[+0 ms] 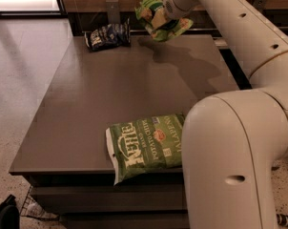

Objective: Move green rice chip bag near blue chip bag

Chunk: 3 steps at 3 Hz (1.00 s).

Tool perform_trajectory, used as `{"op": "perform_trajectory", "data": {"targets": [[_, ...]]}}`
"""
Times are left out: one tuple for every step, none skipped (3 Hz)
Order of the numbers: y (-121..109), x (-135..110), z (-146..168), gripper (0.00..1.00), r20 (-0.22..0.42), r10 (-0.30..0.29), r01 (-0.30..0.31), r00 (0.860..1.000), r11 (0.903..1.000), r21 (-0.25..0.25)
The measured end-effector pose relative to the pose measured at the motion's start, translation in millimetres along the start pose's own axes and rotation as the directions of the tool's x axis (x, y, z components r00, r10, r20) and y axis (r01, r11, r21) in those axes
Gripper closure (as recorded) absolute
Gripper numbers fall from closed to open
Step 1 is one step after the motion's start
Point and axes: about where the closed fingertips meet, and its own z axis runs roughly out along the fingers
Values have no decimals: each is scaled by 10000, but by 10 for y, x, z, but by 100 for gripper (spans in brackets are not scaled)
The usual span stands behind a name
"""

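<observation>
My gripper (158, 19) is shut on the green rice chip bag (162, 22) and holds it in the air above the far edge of the dark table (110, 85). The blue chip bag (107, 36) lies on the table at the far left corner, a little to the left of and below the held bag. The gripper's fingers are mostly hidden by the bag. The white arm reaches in from the right.
A green Kettle jalapeño chip bag (146, 144) lies at the table's near edge, partly hidden by the robot's white body (234, 161). A wooden wall and a dark ledge run behind the table. Pale floor lies to the left.
</observation>
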Motion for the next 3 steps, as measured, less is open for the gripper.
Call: {"op": "perform_trajectory", "data": {"targets": [[22, 16, 47, 76, -52, -17, 17, 10000, 10000, -34], [40, 26, 80, 53, -87, -27, 26, 10000, 10000, -66], [60, 38, 115, 30, -126, -35, 34, 9999, 9999, -104]]}}
